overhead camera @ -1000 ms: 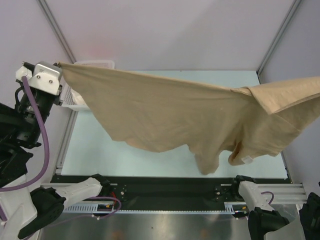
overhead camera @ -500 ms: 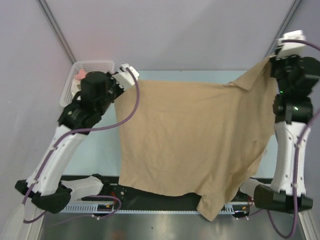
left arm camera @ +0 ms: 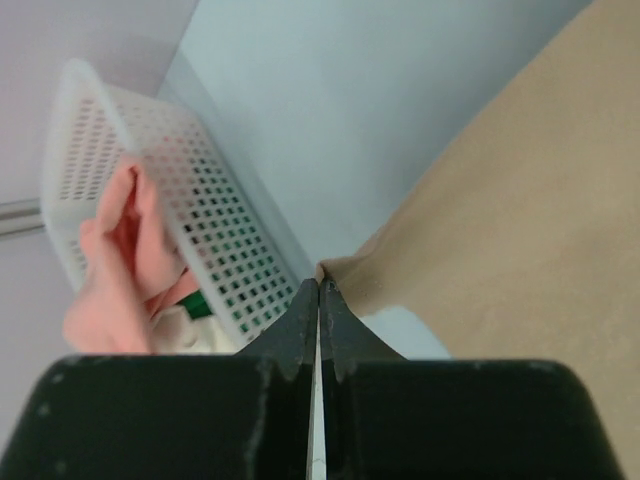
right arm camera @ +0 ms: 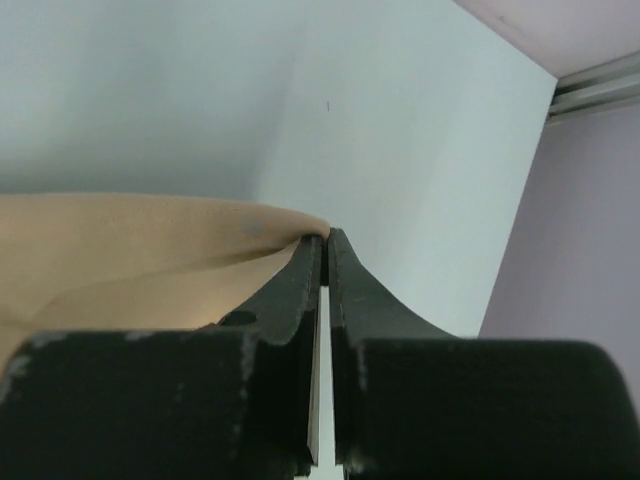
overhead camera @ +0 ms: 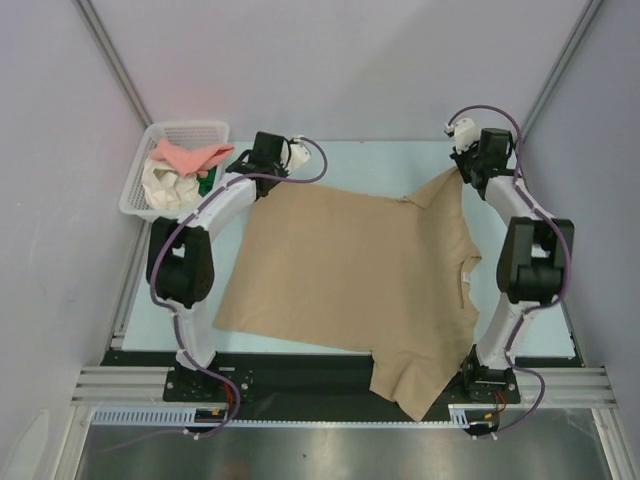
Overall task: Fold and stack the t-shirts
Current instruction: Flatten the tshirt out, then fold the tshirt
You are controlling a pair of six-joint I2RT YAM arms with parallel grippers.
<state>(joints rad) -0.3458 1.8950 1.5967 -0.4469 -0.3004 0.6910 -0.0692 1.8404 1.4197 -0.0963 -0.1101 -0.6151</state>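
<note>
A large tan t-shirt (overhead camera: 350,265) is spread over the light table, with one sleeve (overhead camera: 410,385) hanging past the near edge. My left gripper (overhead camera: 264,180) is at its far left corner, shut on the cloth. In the left wrist view that gripper (left arm camera: 318,286) pinches the shirt's corner (left arm camera: 345,272). My right gripper (overhead camera: 461,166) is at the far right corner, low over the table. In the right wrist view this gripper (right arm camera: 326,238) is shut on a fold of the tan shirt (right arm camera: 130,250). Salmon-pink (overhead camera: 190,155), cream-white (overhead camera: 165,185) and green (overhead camera: 205,184) t-shirts lie bunched in the basket.
A white mesh basket (overhead camera: 137,182) stands at the far left corner of the table, close to my left gripper, and shows in the left wrist view as the basket (left arm camera: 170,190). Grey enclosure walls and metal posts (overhead camera: 560,70) ring the table. The black rail (overhead camera: 300,375) runs along the near edge.
Both arms have reached to the far side and come down. The tan shirt, held up and stretched in the air before, now lies only partly on the table, still held up at both far corners.
</note>
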